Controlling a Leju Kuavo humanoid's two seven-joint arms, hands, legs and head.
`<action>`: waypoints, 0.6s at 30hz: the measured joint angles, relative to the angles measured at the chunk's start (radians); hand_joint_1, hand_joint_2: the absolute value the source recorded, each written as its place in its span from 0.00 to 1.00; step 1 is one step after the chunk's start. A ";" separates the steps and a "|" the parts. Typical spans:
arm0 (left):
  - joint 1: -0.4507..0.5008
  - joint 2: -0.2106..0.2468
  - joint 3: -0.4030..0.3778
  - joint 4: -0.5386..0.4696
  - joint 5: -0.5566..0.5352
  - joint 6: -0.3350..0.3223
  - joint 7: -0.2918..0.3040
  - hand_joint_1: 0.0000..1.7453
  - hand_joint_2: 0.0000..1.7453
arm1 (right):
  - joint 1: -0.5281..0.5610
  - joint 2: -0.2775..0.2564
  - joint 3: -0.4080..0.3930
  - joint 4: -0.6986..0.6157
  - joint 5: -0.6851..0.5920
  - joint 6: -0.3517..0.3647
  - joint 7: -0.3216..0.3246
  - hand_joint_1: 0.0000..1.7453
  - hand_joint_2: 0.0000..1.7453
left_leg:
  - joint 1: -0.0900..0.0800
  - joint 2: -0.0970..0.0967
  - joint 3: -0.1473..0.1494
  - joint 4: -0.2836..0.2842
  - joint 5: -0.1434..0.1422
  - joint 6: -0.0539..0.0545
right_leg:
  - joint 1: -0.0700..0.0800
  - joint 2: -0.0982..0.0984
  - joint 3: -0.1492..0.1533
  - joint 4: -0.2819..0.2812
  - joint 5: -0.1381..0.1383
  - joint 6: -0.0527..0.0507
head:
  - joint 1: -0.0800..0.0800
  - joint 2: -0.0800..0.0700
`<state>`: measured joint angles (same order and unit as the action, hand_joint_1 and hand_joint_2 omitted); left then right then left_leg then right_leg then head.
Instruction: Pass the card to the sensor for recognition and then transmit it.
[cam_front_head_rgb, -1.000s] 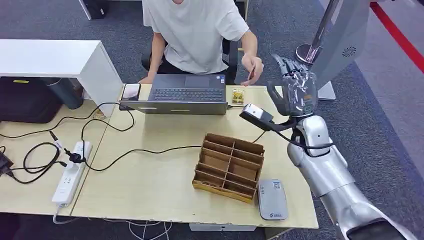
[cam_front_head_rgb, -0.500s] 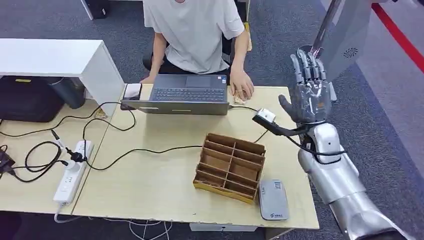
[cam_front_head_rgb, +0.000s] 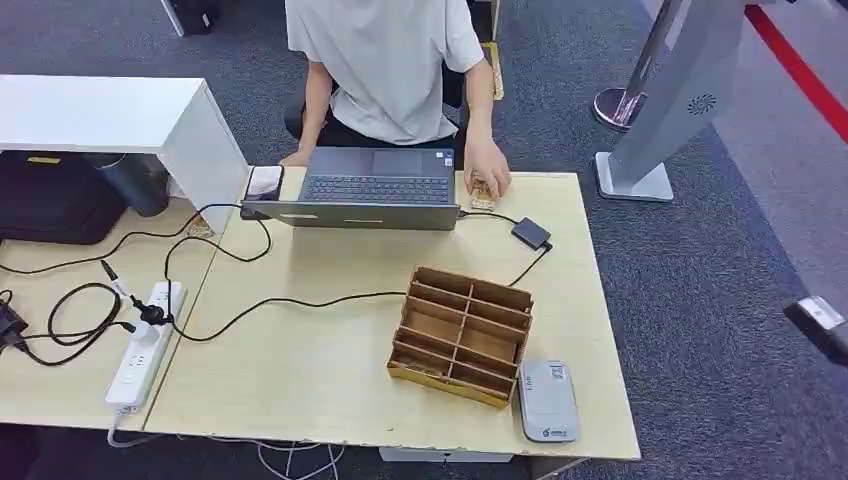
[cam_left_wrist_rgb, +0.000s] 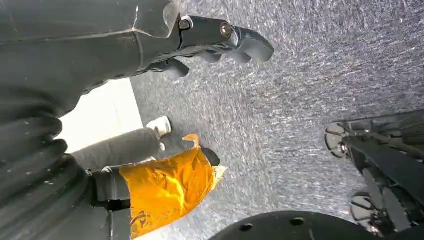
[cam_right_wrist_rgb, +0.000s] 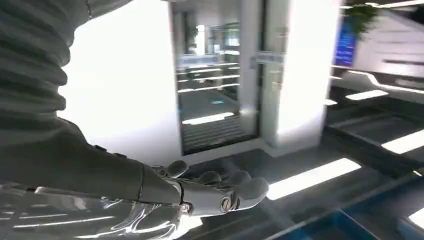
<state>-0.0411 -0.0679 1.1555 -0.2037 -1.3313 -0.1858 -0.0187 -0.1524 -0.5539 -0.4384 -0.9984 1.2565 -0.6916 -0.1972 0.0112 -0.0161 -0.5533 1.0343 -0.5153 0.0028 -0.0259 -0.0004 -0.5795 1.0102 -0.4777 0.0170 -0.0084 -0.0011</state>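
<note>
r wrist: right hand (cam_right_wrist_rgb: 200, 192) empty, fingers (cam_right_wrist_rgb: 245, 187) apart

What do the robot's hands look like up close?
The left hand has dark grey, shiny fingers with small round screws at the knuckles, behind a ribbed grey cover. One thick part is wrapped in crinkly orange tape. The right hand has the same grey ribbed cover, screws, and a clear glossy wrap.

Office: grey carpet (cam_front_head_rgb: 700, 300), wooden desk (cam_front_head_rgb: 330, 340) with laptop (cam_front_head_rgb: 375, 190), power strip (cam_front_head_rgb: 140, 345), person (cam_front_head_rgb: 385, 70) seated at it
</note>
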 joint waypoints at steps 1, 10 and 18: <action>-0.001 0.000 0.003 0.000 0.002 0.000 0.004 0.00 1.00 | 0.017 0.000 -0.032 0.012 0.002 0.000 0.002 0.00 1.00 | 0.000 0.000 0.000 0.000 0.000 0.000 | 0.000 0.000 0.000 0.000 0.000 0.000 | 0.000 0.000; -0.003 -0.017 0.028 0.000 0.021 0.011 0.031 0.00 1.00 | 0.083 0.051 -0.262 0.297 0.087 0.001 -0.003 0.00 1.00 | 0.001 0.002 0.002 0.000 0.000 0.000 | 0.001 0.002 0.001 0.000 0.000 0.000 | 0.001 0.000; -0.004 -0.024 0.039 0.000 0.022 0.071 0.053 0.00 1.00 | 0.127 0.214 -0.342 0.575 0.195 0.002 0.055 0.00 1.00 | 0.003 0.005 0.003 -0.002 0.000 -0.001 | 0.004 0.005 0.000 0.001 -0.001 0.000 | 0.000 0.000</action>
<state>-0.0451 -0.0923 1.1948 -0.2037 -1.3096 -0.1152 0.0343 -0.0252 -0.3398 -0.7801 -0.4233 1.4516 -0.6901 -0.1426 0.0145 -0.0113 -0.5502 1.0321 -0.5153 0.0021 -0.0224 0.0042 -0.5792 1.0111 -0.4787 0.0166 -0.0080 -0.0011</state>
